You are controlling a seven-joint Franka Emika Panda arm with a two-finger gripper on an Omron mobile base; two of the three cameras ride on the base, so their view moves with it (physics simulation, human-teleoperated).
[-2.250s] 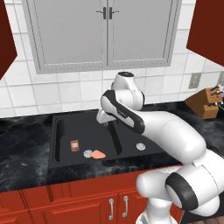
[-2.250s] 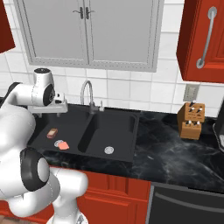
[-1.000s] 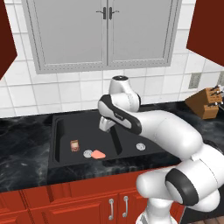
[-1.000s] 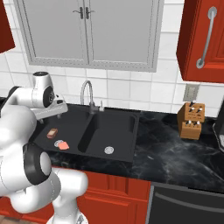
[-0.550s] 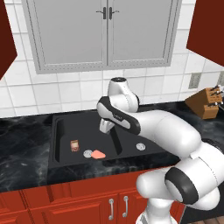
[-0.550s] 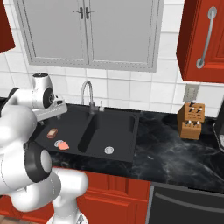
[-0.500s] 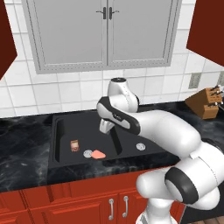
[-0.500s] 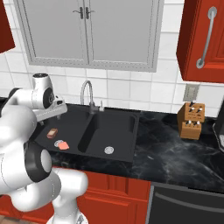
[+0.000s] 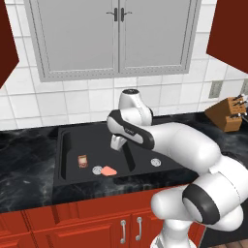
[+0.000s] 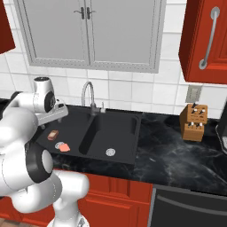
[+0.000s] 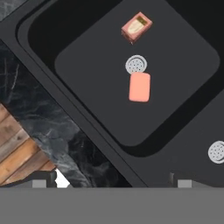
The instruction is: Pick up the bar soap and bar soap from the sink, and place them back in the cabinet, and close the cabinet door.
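Observation:
Two bar soaps lie in the left basin of the black sink (image 9: 68, 145). The salmon-pink bar (image 11: 140, 87) sits beside the round grey drain (image 11: 136, 64), and the smaller brown block (image 11: 137, 27) lies just past it. Both bars also show in the left base view, pink (image 9: 109, 170) and brown (image 9: 82, 161), and in the right base view, pink (image 10: 65, 148) and brown (image 10: 53, 134). My gripper (image 11: 113, 183) hovers above the divider between the basins, open and holding nothing, well above the soaps. The red cabinet door (image 10: 208, 40) with its silver bar handle hangs at the upper right.
A curved silver faucet (image 10: 88, 95) rises behind the sink. The right basin has its own drain (image 10: 110, 152). A knife block (image 10: 193, 122) stands on the black marble counter to the right. Pale grey cabinet doors (image 9: 116, 36) hang above the sink.
My arm has dropped a little. The soaps have not moved.

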